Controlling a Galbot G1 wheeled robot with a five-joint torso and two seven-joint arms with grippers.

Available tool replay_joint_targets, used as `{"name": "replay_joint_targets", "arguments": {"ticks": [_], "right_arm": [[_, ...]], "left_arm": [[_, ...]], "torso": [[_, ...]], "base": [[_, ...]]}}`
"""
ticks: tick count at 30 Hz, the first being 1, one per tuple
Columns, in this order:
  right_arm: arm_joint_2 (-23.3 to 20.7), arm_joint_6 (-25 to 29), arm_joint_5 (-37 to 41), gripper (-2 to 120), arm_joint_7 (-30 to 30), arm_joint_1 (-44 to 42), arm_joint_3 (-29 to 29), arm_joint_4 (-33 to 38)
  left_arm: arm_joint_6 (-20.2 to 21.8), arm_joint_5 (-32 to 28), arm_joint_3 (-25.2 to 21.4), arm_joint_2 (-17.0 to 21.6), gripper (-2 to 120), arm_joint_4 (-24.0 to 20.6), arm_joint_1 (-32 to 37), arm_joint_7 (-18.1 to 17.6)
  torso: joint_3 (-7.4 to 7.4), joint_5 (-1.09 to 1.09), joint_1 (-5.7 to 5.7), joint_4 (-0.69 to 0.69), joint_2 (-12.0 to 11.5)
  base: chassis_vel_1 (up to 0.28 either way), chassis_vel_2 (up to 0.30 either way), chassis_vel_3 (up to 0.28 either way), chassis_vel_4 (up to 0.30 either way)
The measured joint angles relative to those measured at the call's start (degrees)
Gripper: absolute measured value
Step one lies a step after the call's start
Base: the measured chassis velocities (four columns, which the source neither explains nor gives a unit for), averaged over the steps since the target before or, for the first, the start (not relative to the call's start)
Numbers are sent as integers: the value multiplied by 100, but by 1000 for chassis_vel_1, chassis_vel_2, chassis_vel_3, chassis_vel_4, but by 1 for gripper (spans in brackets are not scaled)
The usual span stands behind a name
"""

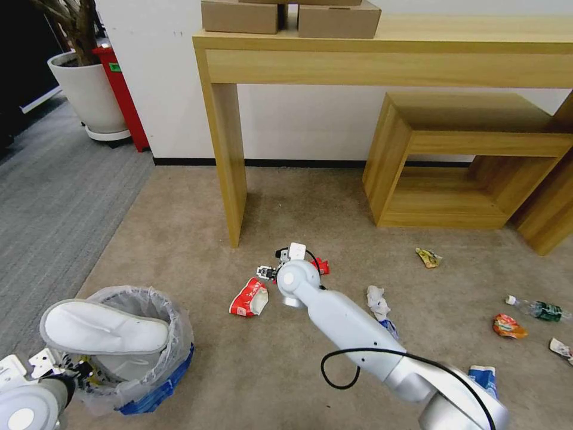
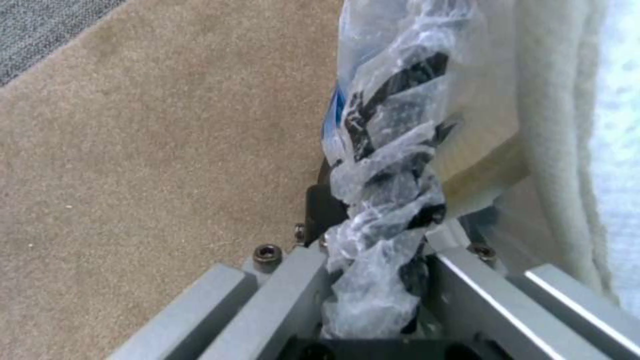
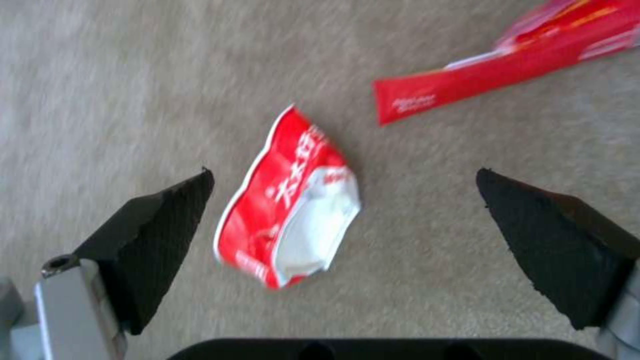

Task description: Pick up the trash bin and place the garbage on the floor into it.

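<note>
The blue trash bin [image 1: 156, 382], lined with a clear bag, stands at the lower left of the beige floor [image 1: 197, 239], and a white slipper [image 1: 101, 329] lies across its mouth. My left gripper [image 1: 74, 365] [image 2: 380, 240] is shut on the bin's bagged rim [image 2: 390, 150]. My right gripper [image 1: 267, 273] [image 3: 343, 200] hangs open just above a red-white wrapper [image 1: 249, 297] [image 3: 287, 220], which lies between its fingers [image 3: 160, 225]. Beside it lies a second red wrapper [image 1: 320, 266] [image 3: 500, 75]. To the right are a white tissue [image 1: 376, 301], a blue-white wrapper [image 1: 483, 379], a green-labelled bottle [image 1: 540, 309] and more wrappers [image 1: 508, 326].
A wooden console table's leg [image 1: 230, 179] stands just behind the right gripper. A low wooden shelf [image 1: 453, 161] is at the back right. A white plant pot [image 1: 89, 89], a red box [image 1: 122, 95] and grey ribbed carpet [image 1: 54, 197] are at the left.
</note>
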Motion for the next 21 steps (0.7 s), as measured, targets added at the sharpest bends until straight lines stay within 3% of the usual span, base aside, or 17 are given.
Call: {"name": "replay_joint_targets", "arguments": {"ticks": [14,21], "right_arm": [[356,-197,-413,100,-470,135,-254,-707],[409,107,-899,100,-990,154,-350,-1020]], "left_arm": [[8,124,97,-72,0,73,-67,23],[8,129,104,-77,0,22,-37,27]], "torso": [[0,0,0,0,0],[0,0,0,1,0]], "base": [[0,0,0,0],[0,0,0,0]]}}
